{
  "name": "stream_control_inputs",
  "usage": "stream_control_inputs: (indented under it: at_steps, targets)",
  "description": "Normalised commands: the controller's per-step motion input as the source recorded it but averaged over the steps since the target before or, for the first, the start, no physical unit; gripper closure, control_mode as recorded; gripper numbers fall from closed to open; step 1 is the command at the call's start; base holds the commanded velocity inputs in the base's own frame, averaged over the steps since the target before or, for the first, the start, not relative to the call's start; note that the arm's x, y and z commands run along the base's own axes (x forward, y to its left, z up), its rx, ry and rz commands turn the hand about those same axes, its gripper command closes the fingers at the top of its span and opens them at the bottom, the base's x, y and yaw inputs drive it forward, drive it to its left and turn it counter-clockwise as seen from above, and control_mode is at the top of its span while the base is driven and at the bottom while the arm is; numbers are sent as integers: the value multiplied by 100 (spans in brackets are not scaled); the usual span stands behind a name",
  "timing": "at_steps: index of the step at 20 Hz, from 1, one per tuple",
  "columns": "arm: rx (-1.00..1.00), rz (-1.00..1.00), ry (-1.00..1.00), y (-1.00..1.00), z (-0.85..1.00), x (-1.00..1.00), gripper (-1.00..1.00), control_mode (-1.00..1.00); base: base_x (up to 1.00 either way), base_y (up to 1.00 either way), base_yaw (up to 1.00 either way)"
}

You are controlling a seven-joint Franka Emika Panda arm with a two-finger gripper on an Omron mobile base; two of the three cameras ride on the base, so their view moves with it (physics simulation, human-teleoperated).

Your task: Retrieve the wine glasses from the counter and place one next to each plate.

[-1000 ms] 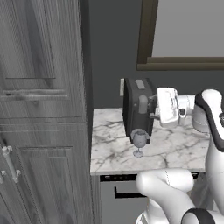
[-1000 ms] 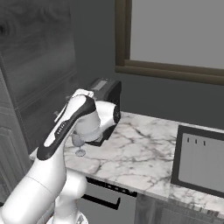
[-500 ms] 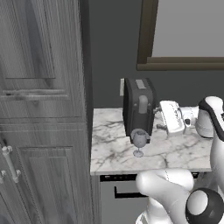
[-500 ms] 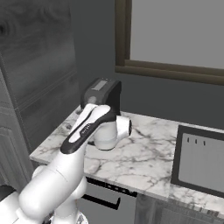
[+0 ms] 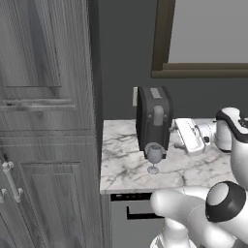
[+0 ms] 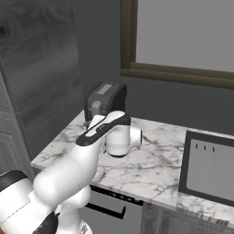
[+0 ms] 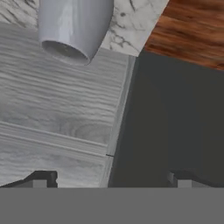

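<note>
The wine glass (image 5: pixel 154 156) stands upright near the front edge of the desk (image 5: pixel 121 164), just in front of a dark coffee machine. The tool (image 5: pixel 188 136) hangs above the desk just to the glass's side, apart from it and a little higher than its bowl, on the side away from the tall wood cabinet (image 5: pixel 46 121). In the hand view the tool's two fingertips (image 7: pixel 41 179) stand wide apart with nothing between them, and it looks past the desk edge toward the cabinet and the dark wall, with the glass's bowl (image 7: pixel 74 28) at the upper left of its sight.

The glass looks light, thin-walled and breakable, with a smooth, likely slippery surface and a small foot that should tip easily if nudged. I judge the bowl the safest place to take hold, with the fingers either side of its widest part and gentle pressure; the thin stem offers little to clamp. The coffee machine close behind leaves little room, so approaching from the tool's present side seems best.
</note>
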Motion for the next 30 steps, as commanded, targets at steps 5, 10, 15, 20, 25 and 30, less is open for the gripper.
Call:
stream_control_inputs:
  at_steps: [5, 10, 15, 20, 25, 30]
  targets:
    - [0, 3, 0, -13, -30, 3, -100, -100, 0, 0, 0]
    - [0, 0, 3, 0, -29, 13, -100, -100, 0, 0, 0]
    - [0, -1, 3, 0, -25, 0, -100, -100, 0, 0, 0]
    - [-1, -8, 11, 2, -21, 5, -100, -100, 0, 0, 0]
    - [0, -9, 11, 0, -17, 11, -100, -100, 0, 0, 0]
    - [0, -5, 10, 0, -13, 0, -100, -100, 0, 0, 0]
